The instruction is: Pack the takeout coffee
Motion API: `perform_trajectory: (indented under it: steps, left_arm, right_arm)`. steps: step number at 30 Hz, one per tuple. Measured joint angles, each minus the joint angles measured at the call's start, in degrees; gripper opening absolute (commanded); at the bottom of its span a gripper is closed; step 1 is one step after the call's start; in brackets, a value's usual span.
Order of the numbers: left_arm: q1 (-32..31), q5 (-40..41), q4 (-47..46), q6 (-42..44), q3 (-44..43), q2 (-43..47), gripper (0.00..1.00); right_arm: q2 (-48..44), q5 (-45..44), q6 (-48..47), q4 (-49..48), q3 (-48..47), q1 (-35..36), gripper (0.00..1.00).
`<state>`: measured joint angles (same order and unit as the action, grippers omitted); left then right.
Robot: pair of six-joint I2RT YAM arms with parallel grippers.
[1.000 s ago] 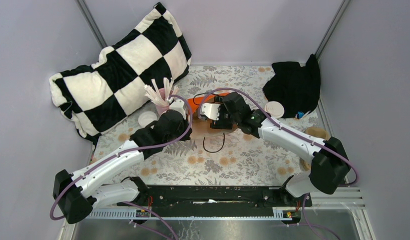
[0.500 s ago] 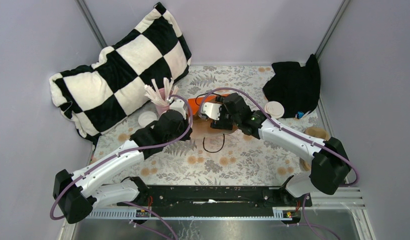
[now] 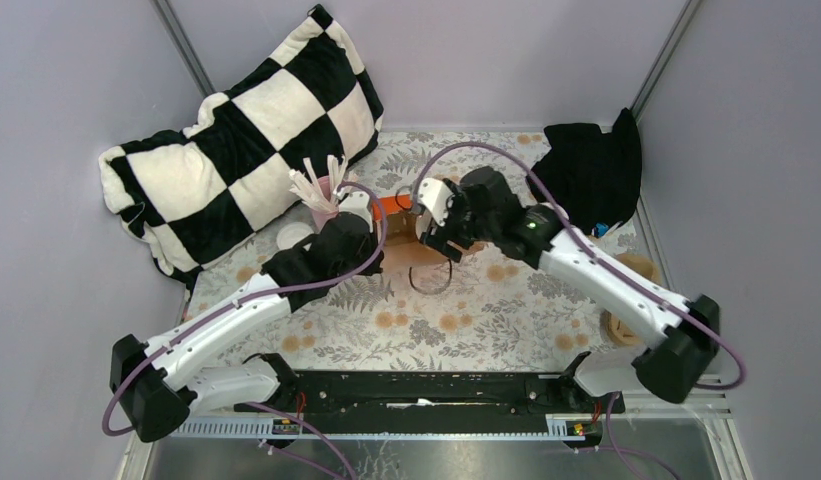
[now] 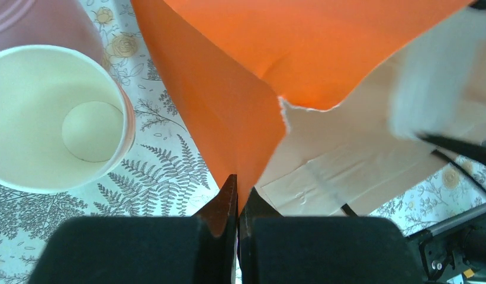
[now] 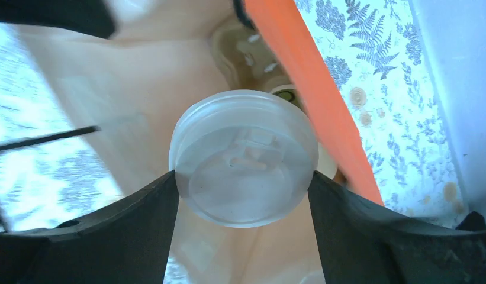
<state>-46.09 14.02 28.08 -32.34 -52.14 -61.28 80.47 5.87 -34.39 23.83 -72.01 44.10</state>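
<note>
— How many coffees can you count?

— One lidded cup (image 5: 246, 154) for certain. The fingers of my right gripper (image 5: 242, 177) clamp it by its white lid, right at the open mouth of the orange bag (image 4: 323, 41).

— What's in the bag?

— Beige lining, a clear brownish container, and one pale round shape (image 5: 246, 50) deeper in. I can't tell what it is.

— And your other side?

— My left gripper (image 4: 237, 192) is closed, pinching the bag's edge. Just beside the bag stands one empty cup (image 4: 57, 118), white inside. Next to that is one pink cup (image 3: 326, 210) holding white sticks.
</note>
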Motion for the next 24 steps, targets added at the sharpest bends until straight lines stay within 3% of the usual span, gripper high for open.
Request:
perform_trajectory:
  steps: [10,13,16,19,24]
  left_arm:
    - [0.1,2.2,6.1,-1.9,-8.3,-6.2,0.00]
    - [0.1,2.1,7.9,-2.6,-11.1,-7.8,0.00]
    - [0.3,2.1,9.4,-3.6,-12.9,-8.7,0.00]
    - [0.6,2.1,10.6,-4.8,-13.6,-9.0,0.00]
    - [1.4,2.1,12.7,-5.7,-13.9,-9.0,0.00]
  right_arm:
    - [-17.8,5.3,24.2,12.3,-8.0,0.2,0.47]
    - [-20.7,-4.8,33.1,17.8,-12.0,0.4,0.43]
    - [-21.8,-21.0,42.6,23.3,-16.4,0.3,0.38]
    - [-21.8,-34.3,50.1,28.8,-17.9,-0.3,0.43]
    - [-16.0,-37.9,62.0,36.7,-11.1,-7.9,0.49]
